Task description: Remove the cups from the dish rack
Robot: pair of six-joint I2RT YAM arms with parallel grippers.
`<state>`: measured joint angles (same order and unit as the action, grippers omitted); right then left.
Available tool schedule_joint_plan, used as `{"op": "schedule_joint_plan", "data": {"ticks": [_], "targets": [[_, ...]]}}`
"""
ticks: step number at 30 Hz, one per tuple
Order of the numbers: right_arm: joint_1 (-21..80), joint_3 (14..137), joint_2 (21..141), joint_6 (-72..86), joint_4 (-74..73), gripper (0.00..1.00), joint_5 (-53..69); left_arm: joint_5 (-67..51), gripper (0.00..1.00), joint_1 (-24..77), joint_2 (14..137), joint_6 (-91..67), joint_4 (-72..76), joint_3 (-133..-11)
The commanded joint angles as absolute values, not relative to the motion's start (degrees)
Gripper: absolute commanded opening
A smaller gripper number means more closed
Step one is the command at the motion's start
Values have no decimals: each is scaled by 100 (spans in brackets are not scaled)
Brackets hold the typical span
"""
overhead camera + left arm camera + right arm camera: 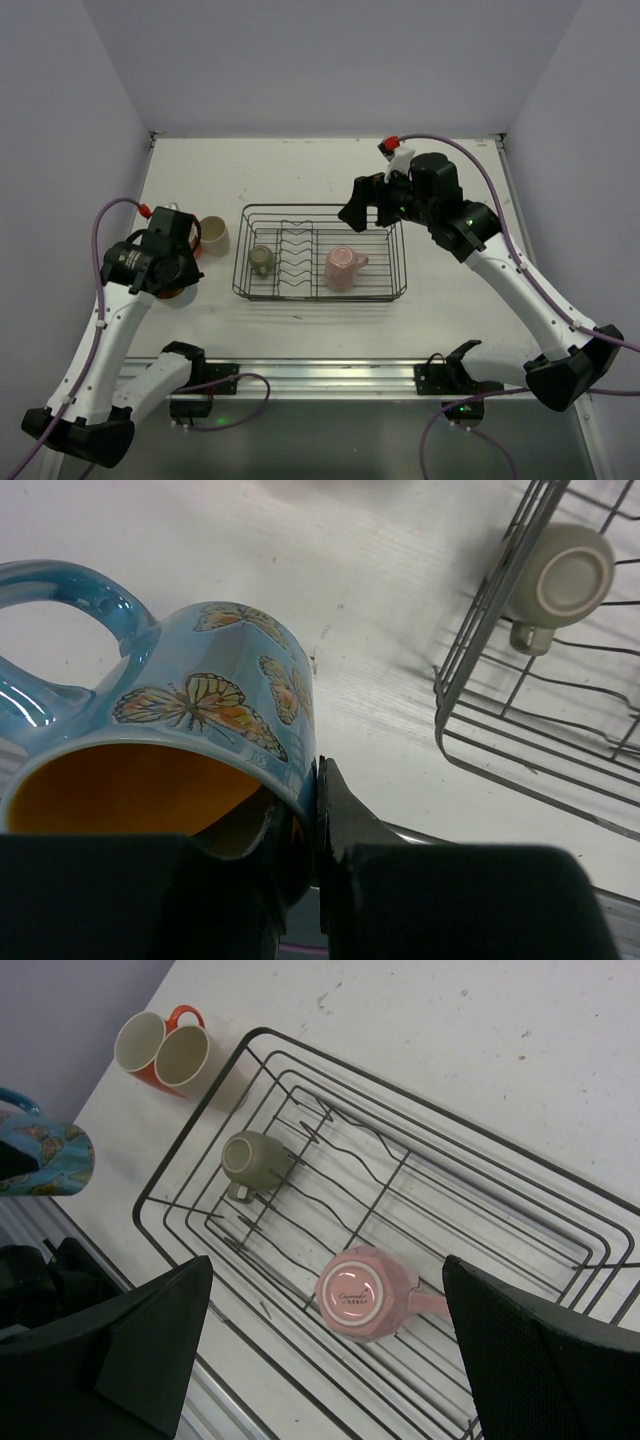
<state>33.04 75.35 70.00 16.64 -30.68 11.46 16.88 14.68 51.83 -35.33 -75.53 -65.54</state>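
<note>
My left gripper (pixel 318 830) is shut on the rim of the light blue butterfly cup (pixel 210 695), one finger inside its orange interior and one outside. It holds the cup over the table, left of the black wire dish rack (pixel 320 207). In the rack lie the olive-grey cup (pixel 262 260), left of the dividers, and the pink cup (pixel 343 268), bottom up on the right. My right gripper (pixel 328 1265) hangs open above the rack, its fingers either side of the pink cup (pixel 362 1295) but well above it. The beige cup (pixel 213 236) and orange cup (pixel 140 1045) stand together on the table.
The beige and orange cups stand close to the rack's left end (pixel 150 1200), just beyond my left gripper (pixel 168 272). The metal rail (pixel 320 375) with both arm bases runs along the table's near edge. Grey walls close in the table on three sides.
</note>
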Motion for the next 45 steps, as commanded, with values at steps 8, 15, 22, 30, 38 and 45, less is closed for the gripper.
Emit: {"op": "schedule_joint_plan", "data": {"ticks": [8,15,22,30,38,45], "targets": [[3322,7453,6882,1521,-3164,99,1107,1855,0,1424,5554,-3498,-6487,-6232],[3322,7444,6891,1485,-3243,99,1055,1249,0,986,5818,-3287,-5819,-5757],[3322,7462,6917,1485,-3234,99,1063,1046,0,598,5862,-3287,-5537,-5537],[3322,7444,6970,1485,-3269,99,1037,879,0,378,6161,-3313,-5204,-5230],[3322,7436,6978,1468,-3296,99,993,721,0,-333,6390,-3182,-4896,-4992],[3322,7444,7040,1468,-3296,99,1020,475,0,-694,6662,-3032,-4755,-4992]]}}
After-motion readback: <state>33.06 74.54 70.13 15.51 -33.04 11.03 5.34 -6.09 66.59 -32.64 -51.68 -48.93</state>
